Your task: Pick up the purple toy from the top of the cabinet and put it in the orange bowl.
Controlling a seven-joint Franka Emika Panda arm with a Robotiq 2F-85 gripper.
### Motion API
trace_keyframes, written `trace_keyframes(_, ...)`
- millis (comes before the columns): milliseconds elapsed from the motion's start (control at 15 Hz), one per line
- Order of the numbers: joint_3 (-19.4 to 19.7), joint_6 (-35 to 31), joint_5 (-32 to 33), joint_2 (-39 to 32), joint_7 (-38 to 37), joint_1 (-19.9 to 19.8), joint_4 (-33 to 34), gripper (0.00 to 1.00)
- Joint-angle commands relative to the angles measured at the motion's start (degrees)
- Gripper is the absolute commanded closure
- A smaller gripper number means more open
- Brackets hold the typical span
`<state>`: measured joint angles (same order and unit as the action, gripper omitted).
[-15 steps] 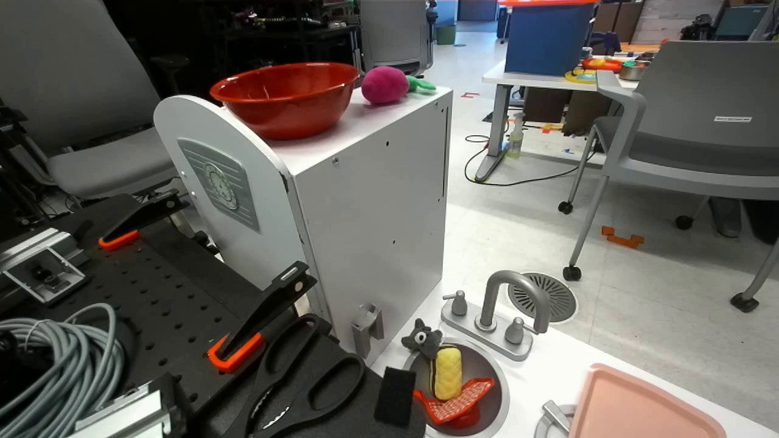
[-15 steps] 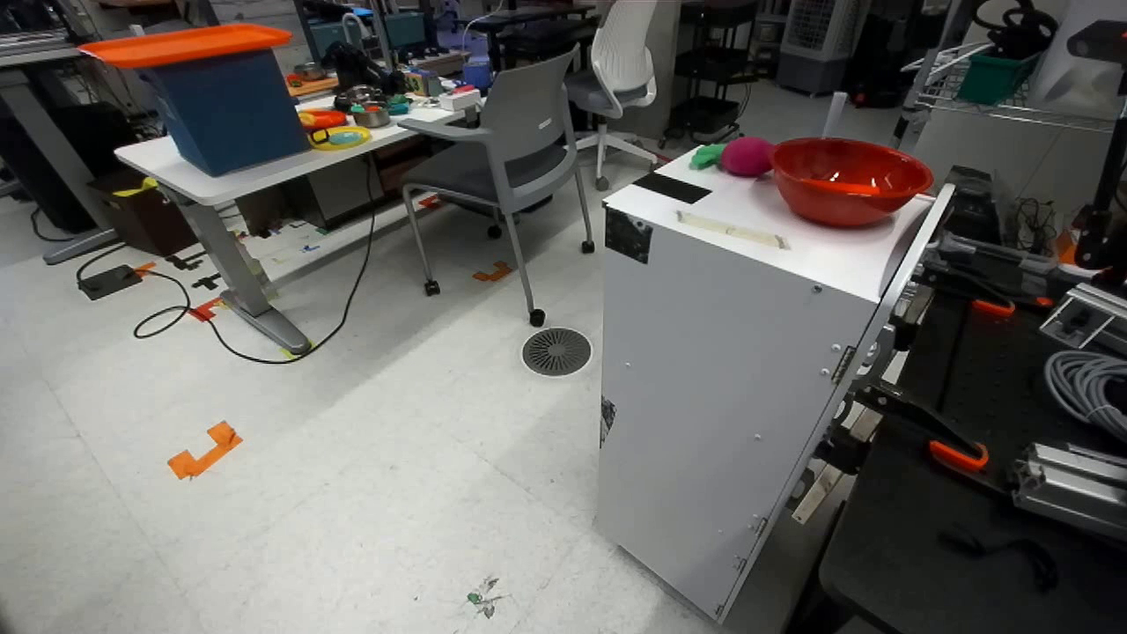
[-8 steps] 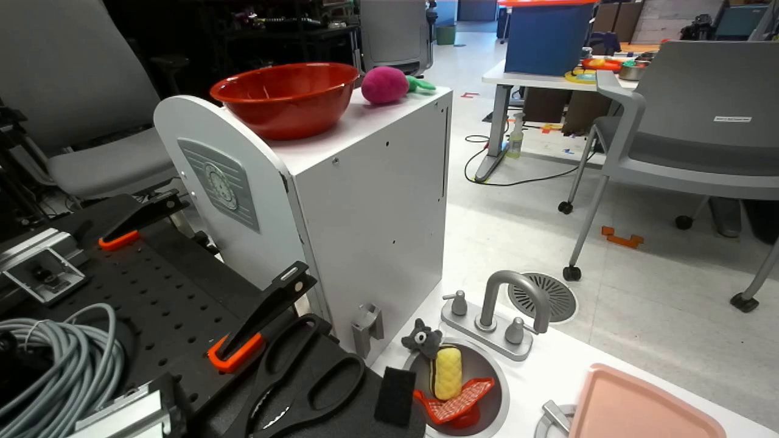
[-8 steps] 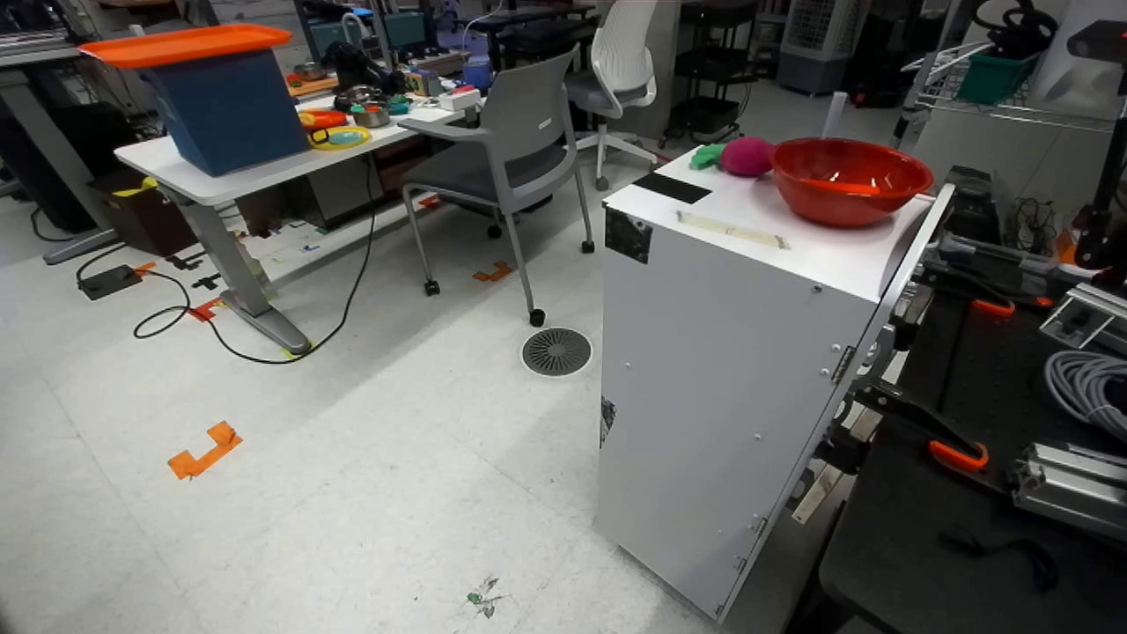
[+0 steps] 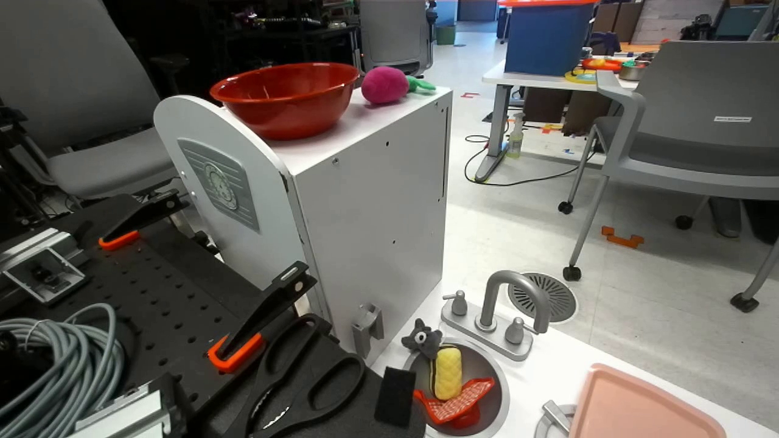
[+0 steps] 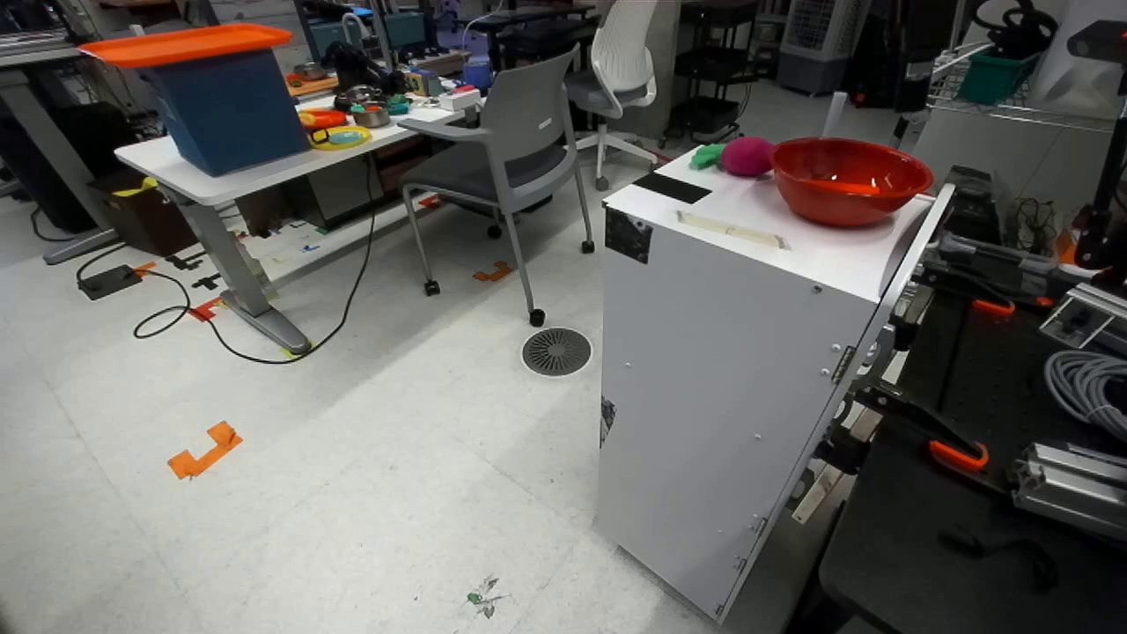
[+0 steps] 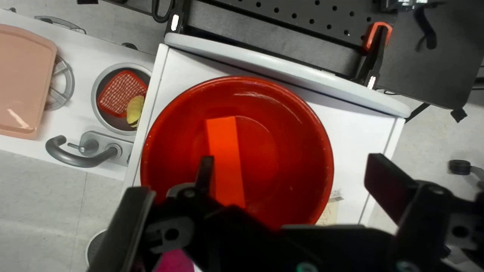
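The gripper [image 7: 259, 177] is spread wide — presumably to straddle the purple toy [image 5: 389, 85], which rests on the cabinet [image 5: 371, 201] just beside the orange bowl [image 5: 286, 114] — likely a short carry.

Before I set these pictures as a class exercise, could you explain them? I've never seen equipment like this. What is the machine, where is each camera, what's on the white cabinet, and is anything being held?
The machine is a robot arm ending in a black gripper, a sort of two-fingered hand. Two pictures come from cameras outside the robot, viewing the scene from different places. The wrist view comes from a camera on the arm's wrist, looking down past the gripper. On top of the white cabinet sit a wide red-orange bowl and, beside it, a magenta-and-green toy. Inside the bowl lies an orange strip. Nothing appears to be held: the gripper's fingers stand wide apart, and the toy rests on the cabinet.
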<state>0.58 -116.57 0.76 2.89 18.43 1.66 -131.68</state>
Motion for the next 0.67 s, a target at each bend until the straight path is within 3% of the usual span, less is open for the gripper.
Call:
trace_keyframes(0, -0.33, 2.22, 1.56, -1.08, -1.07, -0.39, 0.85, 0.00)
trace_keyframes(333, -0.10, 4.85, 5.15, -1.70, -5.78, -0.93, 0.51, 0.00)
trace_keyframes(600, 0.36, 1.17, 7.34, -0.89, -7.73, -1.66, -0.51, 0.00)
